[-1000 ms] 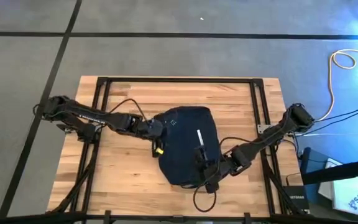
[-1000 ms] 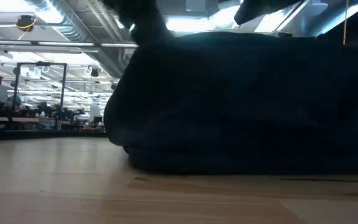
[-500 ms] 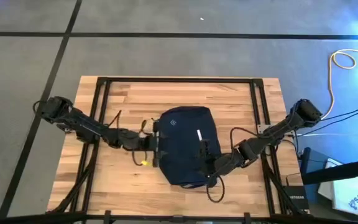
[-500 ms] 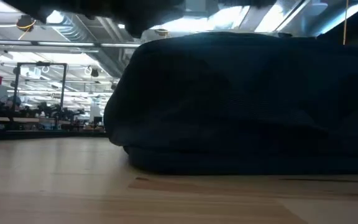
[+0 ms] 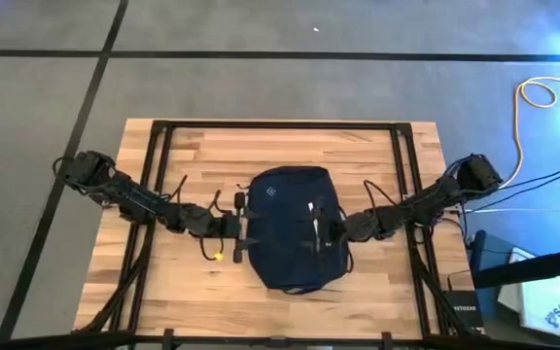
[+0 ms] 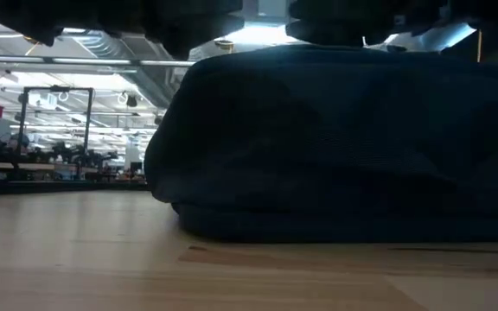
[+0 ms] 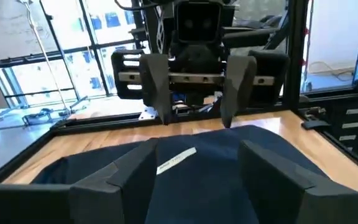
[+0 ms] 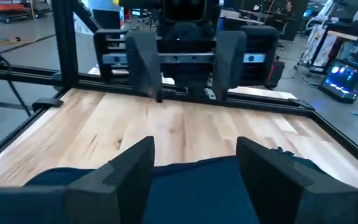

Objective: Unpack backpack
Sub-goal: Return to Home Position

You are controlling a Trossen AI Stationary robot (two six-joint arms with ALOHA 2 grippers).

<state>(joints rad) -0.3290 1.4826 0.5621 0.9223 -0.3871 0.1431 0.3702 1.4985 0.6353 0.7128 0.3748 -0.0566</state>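
Squarely at the middle of the wooden worktop (image 5: 192, 292) lies the dark navy backpack (image 5: 295, 238), flat, its small white diamond logo (image 5: 271, 192) toward its 12 o'clock end and a short white stripe (image 5: 311, 212) just toward 4 o'clock from the logo. The left arm (image 5: 139, 199) reaches in from 9 o'clock, and the left jaws sit at the backpack's 9 o'clock edge, spread wide and holding nothing; in the left wrist view its fingers (image 7: 120, 177) stand well apart above the navy fabric. The right arm (image 5: 421, 204) reaches in from 3 o'clock, and the right jaws hang over the backpack's 3 o'clock side, likewise spread wide and empty, fingers (image 8: 126, 168) apart above the cloth. The two face each other across the bag. Whether either touches the fabric I cannot tell. From worktop height the backpack (image 6: 344, 147) fills most of the low view, with dark arm parts above it. A yellow cable (image 5: 531, 92) loops on the grey floor at 2 o'clock.
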